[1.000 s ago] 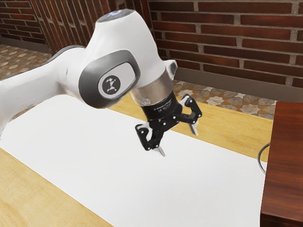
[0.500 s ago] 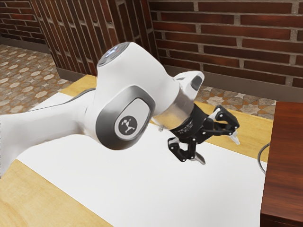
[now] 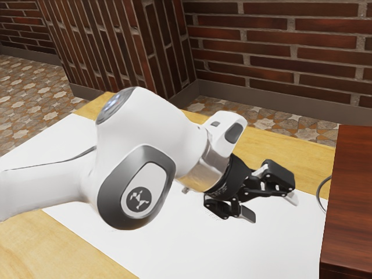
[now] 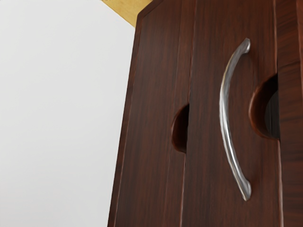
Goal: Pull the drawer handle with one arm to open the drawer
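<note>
The task is at its approach stage, and none of the pull itself is done. In the exterior view the gripper (image 3: 272, 208) hangs low over the white mat (image 3: 279, 250), its two fingers spread wide with nothing between them. They point toward three o'clock, where the dark wooden cabinet (image 3: 349, 197) stands at the end of the table (image 3: 279, 152). The curved metal handle (image 3: 318, 195) shows on the cabinet's near face, near the fingertips but apart from them. The wrist view faces the handle (image 4: 222, 118) on the drawer front (image 4: 203, 71), which looks flush with the neighbouring panels, so apparently shut. What is left is closing the gap, clamping the handle and drawing back toward nine o'clock.
</note>
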Motion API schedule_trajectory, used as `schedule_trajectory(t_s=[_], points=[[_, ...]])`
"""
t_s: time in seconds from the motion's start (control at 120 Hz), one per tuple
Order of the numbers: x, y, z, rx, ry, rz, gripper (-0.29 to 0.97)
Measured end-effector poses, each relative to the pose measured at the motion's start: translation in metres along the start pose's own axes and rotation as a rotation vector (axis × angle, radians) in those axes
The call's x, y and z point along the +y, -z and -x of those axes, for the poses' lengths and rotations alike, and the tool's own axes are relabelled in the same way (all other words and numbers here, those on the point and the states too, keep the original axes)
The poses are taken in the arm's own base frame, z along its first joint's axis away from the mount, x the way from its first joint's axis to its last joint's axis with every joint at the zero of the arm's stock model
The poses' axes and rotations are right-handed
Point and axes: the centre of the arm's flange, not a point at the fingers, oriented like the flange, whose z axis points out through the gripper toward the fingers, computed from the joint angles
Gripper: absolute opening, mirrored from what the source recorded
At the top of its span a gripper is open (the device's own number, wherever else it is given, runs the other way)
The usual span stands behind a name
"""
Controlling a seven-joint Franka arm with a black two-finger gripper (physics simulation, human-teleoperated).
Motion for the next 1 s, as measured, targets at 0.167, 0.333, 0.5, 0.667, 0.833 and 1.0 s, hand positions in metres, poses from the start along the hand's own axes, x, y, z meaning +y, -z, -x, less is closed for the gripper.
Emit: schedule_trajectory(t_s=[0.167, 0.333, 0.5, 0.667, 0.833, 1.0], points=[[0.005, -0.018, -0.013, 0.001, -0.03, -0.006, 0.66], [0.003, -0.027, -0.036, 0.017, -0.039, -0.011, 0.66], [0.006, -0.033, -0.046, 0.023, -0.062, -0.01, 0.66], [0.015, -0.037, -0.05, 0.024, -0.092, -0.001, 0.66], [0.015, -0.042, -0.052, 0.021, -0.111, -0.003, 0.66], [0.013, -0.05, -0.052, 0.013, -0.127, -0.011, 0.66]])
